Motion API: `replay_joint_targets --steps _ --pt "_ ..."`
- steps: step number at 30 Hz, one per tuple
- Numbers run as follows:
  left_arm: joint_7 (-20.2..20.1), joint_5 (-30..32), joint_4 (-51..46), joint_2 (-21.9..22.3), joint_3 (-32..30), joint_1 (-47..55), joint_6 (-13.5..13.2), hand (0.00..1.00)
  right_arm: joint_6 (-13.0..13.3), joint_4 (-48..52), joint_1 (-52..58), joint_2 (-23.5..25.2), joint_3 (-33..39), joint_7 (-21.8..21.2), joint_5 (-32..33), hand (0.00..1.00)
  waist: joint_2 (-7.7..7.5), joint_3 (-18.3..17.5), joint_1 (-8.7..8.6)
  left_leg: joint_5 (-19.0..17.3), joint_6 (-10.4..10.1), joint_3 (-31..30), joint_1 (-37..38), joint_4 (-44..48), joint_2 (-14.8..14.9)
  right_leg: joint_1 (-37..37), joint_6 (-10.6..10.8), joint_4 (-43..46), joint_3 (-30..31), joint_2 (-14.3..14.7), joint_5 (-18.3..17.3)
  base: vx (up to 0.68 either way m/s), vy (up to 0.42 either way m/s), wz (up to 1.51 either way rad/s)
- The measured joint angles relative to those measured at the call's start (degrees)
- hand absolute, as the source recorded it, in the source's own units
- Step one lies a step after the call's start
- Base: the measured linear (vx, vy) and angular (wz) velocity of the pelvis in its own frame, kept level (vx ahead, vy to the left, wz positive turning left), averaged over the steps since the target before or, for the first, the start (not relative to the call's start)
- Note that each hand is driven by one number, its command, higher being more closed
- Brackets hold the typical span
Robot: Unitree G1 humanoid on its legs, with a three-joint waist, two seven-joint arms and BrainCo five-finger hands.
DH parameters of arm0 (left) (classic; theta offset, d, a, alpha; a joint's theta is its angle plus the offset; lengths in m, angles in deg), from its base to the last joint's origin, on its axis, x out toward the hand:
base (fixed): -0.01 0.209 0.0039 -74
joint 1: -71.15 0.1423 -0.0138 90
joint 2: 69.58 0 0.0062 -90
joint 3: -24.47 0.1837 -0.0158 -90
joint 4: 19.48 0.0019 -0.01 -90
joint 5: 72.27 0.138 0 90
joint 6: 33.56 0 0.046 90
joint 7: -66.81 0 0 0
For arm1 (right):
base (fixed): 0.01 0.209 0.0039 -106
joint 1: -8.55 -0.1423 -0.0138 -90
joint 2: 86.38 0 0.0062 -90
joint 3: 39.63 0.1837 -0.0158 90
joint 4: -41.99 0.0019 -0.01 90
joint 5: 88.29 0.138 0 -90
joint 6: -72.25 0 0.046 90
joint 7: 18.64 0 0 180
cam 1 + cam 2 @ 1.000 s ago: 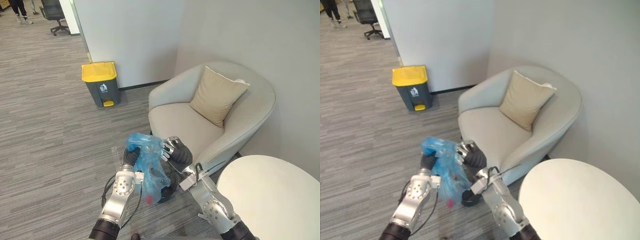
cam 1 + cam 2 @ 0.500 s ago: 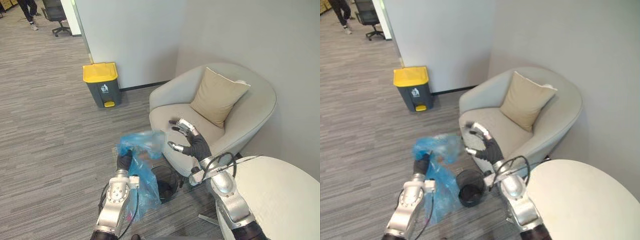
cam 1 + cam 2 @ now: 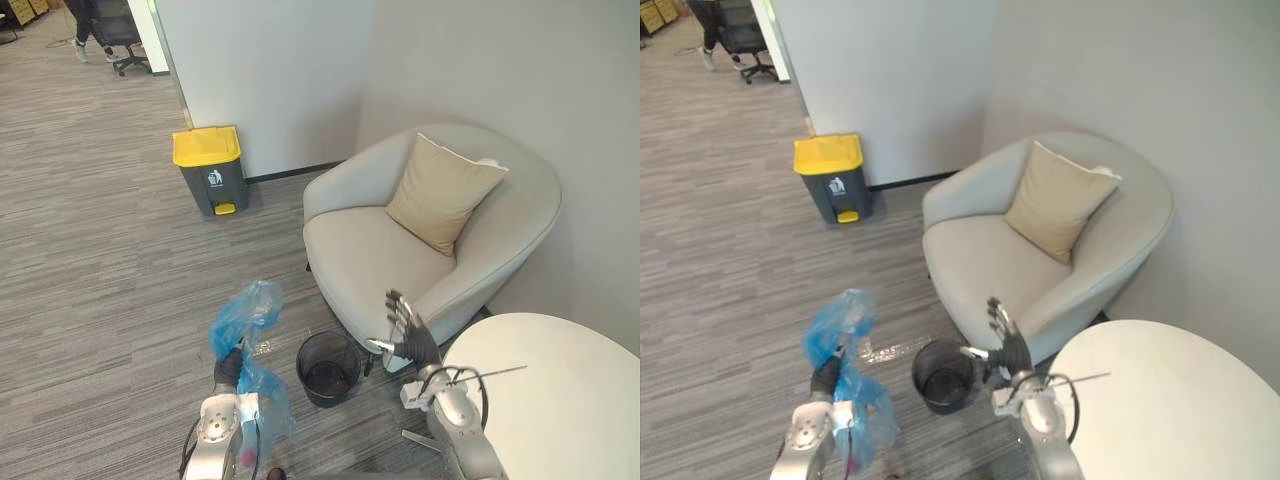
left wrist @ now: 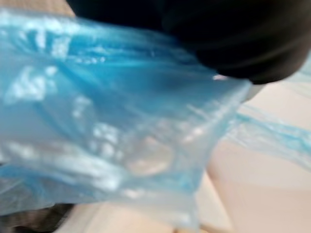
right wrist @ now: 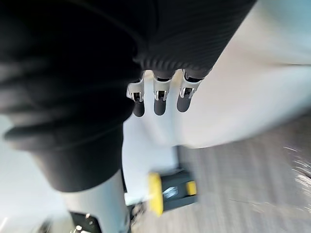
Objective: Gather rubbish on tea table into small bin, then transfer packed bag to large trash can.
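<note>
Beside one small black mesh bin (image 3: 329, 367), one crumpled blue plastic bag (image 3: 243, 312) is clutched in the left hand (image 3: 229, 368); the right hand (image 3: 404, 330) is held spread near one beige armchair (image 3: 365, 250).

The left hand (image 3: 230, 368) grips a translucent blue plastic bag (image 3: 243, 318) at its bunched middle, over the grey carpet (image 3: 100, 270) at near left. Just right of the bag, apart from it, a small black round bin (image 3: 329, 367) stands on the floor. The right hand (image 3: 404, 330), fingers straight and spread, is raised right of the bin, before the front edge of a beige armchair (image 3: 372, 250) with a tan square cushion (image 3: 443, 192). A grey trash can with a yellow lid (image 3: 210, 172) stands far left by the wall. A round white table (image 3: 560, 400) sits near right.
</note>
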Motion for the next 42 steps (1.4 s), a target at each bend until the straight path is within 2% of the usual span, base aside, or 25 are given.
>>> replay_joint_targets --steps 9,13,16,19,20,21,22,23,24,25,26,27,28,30,33,35,36,37,38,40,41,42 --pt "-2.0 -2.0 15.3 2.1 -6.7 0.4 2.1 1.00 -1.6 -16.5 -1.9 0.7 7.5 3.5 1.0 0.00 0.56 0.1 0.23 -0.4 -0.4 1.7 1.3 0.0 0.8 0.5 -0.2 1.1 0.4 0.6 -0.5 0.01 -0.007 -0.04" --pt "-2.3 -2.0 18.7 3.3 -8.4 0.4 2.3 1.00 -2.3 -20.4 -2.4 1.7 8.9 4.3 1.5 0.00 0.65 0.4 0.45 -0.5 -0.3 2.9 1.7 0.0 1.1 0.2 -0.2 1.7 1.4 0.8 -0.5 0.01 0.001 -0.13" --pt "-2.3 -2.0 20.4 3.6 -8.4 -0.1 2.3 1.00 -2.5 -21.8 -3.9 2.3 8.7 4.6 1.4 0.00 0.68 2.0 1.21 -1.7 -0.3 5.5 1.9 1.8 1.4 -1.0 -0.2 3.3 3.6 1.0 -0.5 -0.03 0.013 -0.40" --pt "-2.1 -2.0 21.0 3.4 -8.7 -1.6 2.3 1.00 -2.6 -23.1 -6.4 2.5 8.4 5.6 -0.9 0.00 0.10 3.3 1.85 -3.2 0.3 7.5 -2.2 7.0 2.0 -5.0 -0.2 5.8 4.3 0.8 -0.5 -0.10 -0.009 -0.31" --pt "-2.1 -2.1 20.9 3.6 -9.2 -2.1 2.3 1.00 -2.6 -23.1 -7.1 2.6 8.5 5.7 -1.1 0.00 -0.10 3.7 2.04 -3.8 0.9 8.0 -4.2 9.4 2.6 -6.3 -0.2 6.4 3.9 0.6 -1.3 -0.08 -0.013 -0.28" --pt "-1.9 -2.6 20.6 4.3 -10.3 -2.8 2.2 1.00 -2.8 -23.4 -8.5 3.0 8.6 6.2 -2.3 0.00 -0.19 5.0 2.64 -3.9 1.1 8.3 -5.6 11.2 3.9 -8.8 -1.7 13.5 0.6 -0.5 -2.9 -0.07 -0.015 -0.18" --pt "-1.7 -2.6 20.7 4.2 -10.7 -3.1 2.3 1.00 -2.8 -23.4 -8.7 3.2 8.5 6.4 -3.0 0.00 -0.51 5.3 2.68 -4.0 1.1 8.2 -6.0 11.8 4.1 -9.8 -1.9 18.0 -0.1 -1.0 -4.2 -0.05 -0.051 0.07" --pt "-1.2 -3.0 20.6 3.7 -10.6 -3.2 2.3 1.00 -2.7 -24.1 -8.7 3.9 8.5 6.6 -3.1 0.00 -1.12 5.5 2.69 -4.3 1.0 7.2 -7.1 13.5 4.1 -10.4 -1.0 25.4 0.1 -2.0 -8.3 -0.04 -0.078 0.35" --pt "-1.1 -3.1 20.2 3.5 -10.6 -3.3 2.2 1.00 -2.8 -25.0 -8.9 4.3 8.5 6.8 -3.1 0.00 -1.74 5.6 2.82 -4.5 0.7 6.2 -7.5 14.6 4.0 -10.0 -0.3 28.7 0.5 -2.5 -10.6 -0.07 -0.163 0.54" --pt "-0.9 -3.2 19.9 3.4 -10.7 -3.3 2.2 1.00 -3.0 -25.4 -8.9 4.6 8.5 7.1 -3.1 0.00 -2.41 5.2 2.90 -4.7 0.3 5.0 -8.8 15.9 4.0 -9.6 0.6 31.0 0.8 -2.9 -12.9 -0.10 -0.224 0.55" --pt "-0.9 -3.2 19.2 3.5 -11.1 -3.3 2.2 1.00 -3.1 -25.5 -9.0 4.7 8.6 7.4 -3.4 0.00 -3.63 4.7 3.18 -4.8 -0.4 3.7 -9.9 17.4 3.8 -9.4 1.4 29.6 0.9 -2.7 -14.3 -0.14 -0.255 0.41" --pt "-0.8 -3.4 19.1 3.9 -11.5 -3.8 2.2 1.00 -3.1 -25.6 -9.1 4.4 8.4 7.9 -4.0 0.00 -2.69 4.2 3.95 -4.7 -0.9 3.3 -10.4 16.9 4.6 -7.1 0.2 23.8 0.6 -1.3 -15.4 -0.12 -0.185 0.17" --pt "-0.7 -3.6 19.5 5.1 -11.6 -3.8 2.3 1.00 -3.2 -25.6 -9.6 3.8 8.6 8.2 -5.3 0.00 -0.53 4.4 4.67 -3.8 -0.6 2.7 -10.5 16.5 6.2 -6.1 -1.1 20.8 -0.5 0.4 -13.5 -0.15 -0.116 -0.01" --pt "0.2 -3.8 19.5 5.7 -9.8 -3.4 2.3 1.00 -3.1 -25.6 -9.9 3.3 8.3 9.2 -5.4 0.00 1.57 4.7 4.66 -1.2 0.1 1.7 -10.7 13.9 7.0 -6.3 -1.4 20.2 -2.1 1.7 -12.8 -0.18 -0.105 0.24" --pt "0.3 -3.8 19.5 5.9 -7.7 -3.3 2.3 1.00 -3.2 -25.6 -10.0 3.1 7.2 10.2 -5.4 0.00 3.40 4.8 4.28 0.5 -0.4 0.9 -10.9 9.9 7.5 -6.7 -2.4 20.0 -5.5 2.2 -11.9 -0.13 -0.086 0.52" --pt "0.3 -3.9 19.4 5.9 -7.8 -3.2 2.3 1.00 -3.5 -25.6 -10.0 3.2 7.2 10.9 -5.4 0.00 2.99 5.3 4.24 -1.0 -1.0 1.4 -11.1 7.8 7.7 -6.5 -3.5 18.3 -7.7 1.5 -10.5 -0.09 -0.003 0.55" --pt "0.3 -4.0 19.0 5.5 -8.2 -3.8 2.2 1.00 -3.5 -25.6 -10.3 4.0 7.4 11.2 -5.5 0.00 1.61 6.1 4.29 -1.2 0.2 2.8 -12.7 11.3 7.5 -6.7 -4.0 17.6 -8.8 0.2 -9.6 -0.09 0.059 0.54" --pt "0.3 -4.0 18.9 5.4 -8.2 -4.2 2.2 1.00 -3.5 -25.7 -10.3 3.8 7.4 11.6 -5.5 0.00 1.62 6.1 4.36 -1.2 0.5 3.2 -13.8 16.4 7.2 -6.8 -3.9 17.7 -9.6 -0.7 -9.2 -0.08 0.067 0.54" --pt "0.3 -4.0 18.9 5.5 -8.2 -4.2 2.2 1.00 -3.5 -25.7 -10.1 3.6 7.4 11.8 -5.5 0.00 0.95 6.5 4.20 -3.5 0.6 3.9 -14.2 23.5 6.7 -6.9 -3.8 18.1 -11.0 -2.0 -9.1 -0.09 0.051 0.53" --pt "0.2 -4.0 19.2 5.6 -7.5 -4.2 2.3 1.00 -3.6 -25.7 -9.9 3.5 7.4 11.8 -5.5 0.00 1.02 6.5 3.07 -9.9 2.0 6.7 -14.2 30.4 6.8 -6.8 -3.2 18.2 -13.2 -3.9 -8.8 -0.08 0.145 0.64" --pt "0.2 -4.0 19.5 5.6 -7.0 -4.3 2.4 1.00 -3.6 -25.7 -9.9 3.5 7.6 11.8 -5.6 0.00 1.71 6.1 2.88 -11.8 2.2 8.4 -14.1 30.9 7.3 -6.6 -2.5 18.2 -14.4 -4.4 -8.4 -0.03 0.181 0.57" --pt "0.2 -3.9 19.5 5.8 -7.2 -4.3 2.4 1.00 -3.7 -25.8 -9.9 3.6 8.1 11.8 -5.6 0.00 2.01 5.9 2.88 -12.3 2.6 9.1 -14.0 29.2 6.9 -6.6 -1.7 18.1 -15.1 -4.4 -8.3 0.00 0.170 0.56"
